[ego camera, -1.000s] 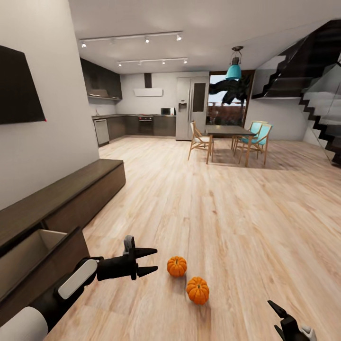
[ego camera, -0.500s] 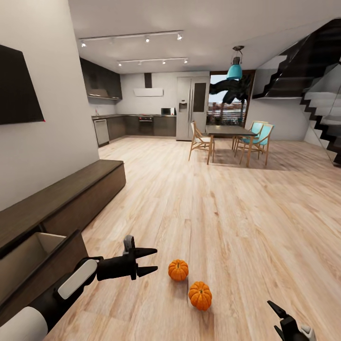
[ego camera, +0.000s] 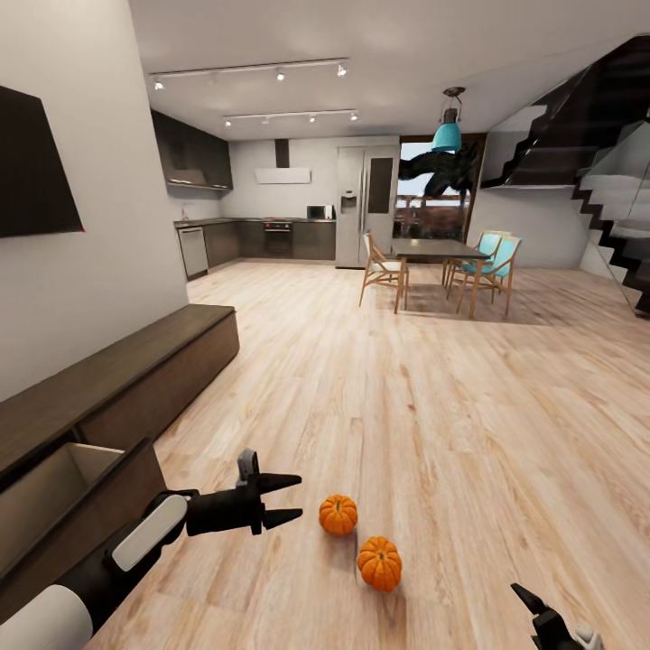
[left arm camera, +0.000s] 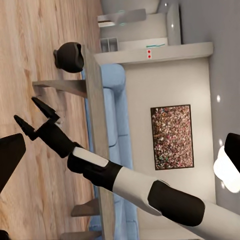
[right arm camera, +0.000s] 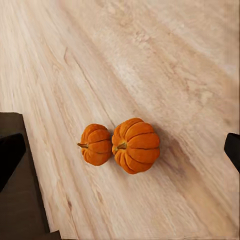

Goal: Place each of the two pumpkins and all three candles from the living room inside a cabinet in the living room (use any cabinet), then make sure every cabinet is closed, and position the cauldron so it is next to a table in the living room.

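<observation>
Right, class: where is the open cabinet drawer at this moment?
In the head view the open drawer is at the lower left, pulled out from the long dark cabinet along the wall, beside the left pincer.

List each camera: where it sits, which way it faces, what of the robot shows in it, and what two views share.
Head view: on the robot's head, facing forward and down the room; left gripper open beside the pumpkins, right gripper at the lower edge, open drawer.
Left wrist view: on the left arm, facing a sofa, a table and the cauldron; right gripper open.
Right wrist view: on the right arm, facing down at the floor.
Shared: head and right wrist views both show the pumpkins.
</observation>
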`<state>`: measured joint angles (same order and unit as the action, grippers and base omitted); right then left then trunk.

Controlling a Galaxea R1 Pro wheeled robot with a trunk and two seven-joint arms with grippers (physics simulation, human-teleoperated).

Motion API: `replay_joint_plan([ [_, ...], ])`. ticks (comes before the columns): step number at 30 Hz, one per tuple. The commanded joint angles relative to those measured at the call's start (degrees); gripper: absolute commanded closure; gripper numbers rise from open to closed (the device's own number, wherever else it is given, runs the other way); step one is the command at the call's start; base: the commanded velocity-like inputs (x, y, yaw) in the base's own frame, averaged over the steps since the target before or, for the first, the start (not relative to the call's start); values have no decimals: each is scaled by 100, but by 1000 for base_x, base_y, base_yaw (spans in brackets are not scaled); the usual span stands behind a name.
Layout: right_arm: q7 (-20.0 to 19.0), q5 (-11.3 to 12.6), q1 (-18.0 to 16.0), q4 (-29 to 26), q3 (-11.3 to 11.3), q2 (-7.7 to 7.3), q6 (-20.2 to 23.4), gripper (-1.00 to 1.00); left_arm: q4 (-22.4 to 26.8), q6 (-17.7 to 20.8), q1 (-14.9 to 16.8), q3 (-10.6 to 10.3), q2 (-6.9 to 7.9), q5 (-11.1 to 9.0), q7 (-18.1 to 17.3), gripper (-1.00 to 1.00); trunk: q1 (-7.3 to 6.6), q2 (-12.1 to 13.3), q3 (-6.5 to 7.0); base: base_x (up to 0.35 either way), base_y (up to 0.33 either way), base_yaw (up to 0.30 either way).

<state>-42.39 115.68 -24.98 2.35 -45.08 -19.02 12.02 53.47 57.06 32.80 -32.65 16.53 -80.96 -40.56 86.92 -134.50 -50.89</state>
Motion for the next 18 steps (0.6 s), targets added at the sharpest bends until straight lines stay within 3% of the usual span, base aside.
replay_joint_plan([
  [1, 262, 65, -7, 5, -40, 10, 40, -100, -3, 9, 7, -25, 3, -7, -23, -100, -1, -3, -6, 0, -103, 0],
  [3, 841, 59, -12, -23, -47, 18, 27, -100, -7, 8, 7, -25, 0, -7, -22, -100, -1, -3, -6, 0, -67, 0],
  [11, 1639, 57, -212, -321, -390, 27, 34, -100, 2, 7, 7, 19, 22, -5, -22, -100, -1, -3, -6, 0, -14, 0],
  [13, 1852, 52, -506, -635, -439, 29, 24, -100, 1, 7, 7, 21, 22, -1, -22, -100, -1, -3, -6, 0, 0, 0],
  [18, 2393, 51, -1154, -831, -489, 35, 11, -100, -41, 7, 7, 30, 32, -5, -22, -100, -1, -3, -6, 0, 0, 0],
])
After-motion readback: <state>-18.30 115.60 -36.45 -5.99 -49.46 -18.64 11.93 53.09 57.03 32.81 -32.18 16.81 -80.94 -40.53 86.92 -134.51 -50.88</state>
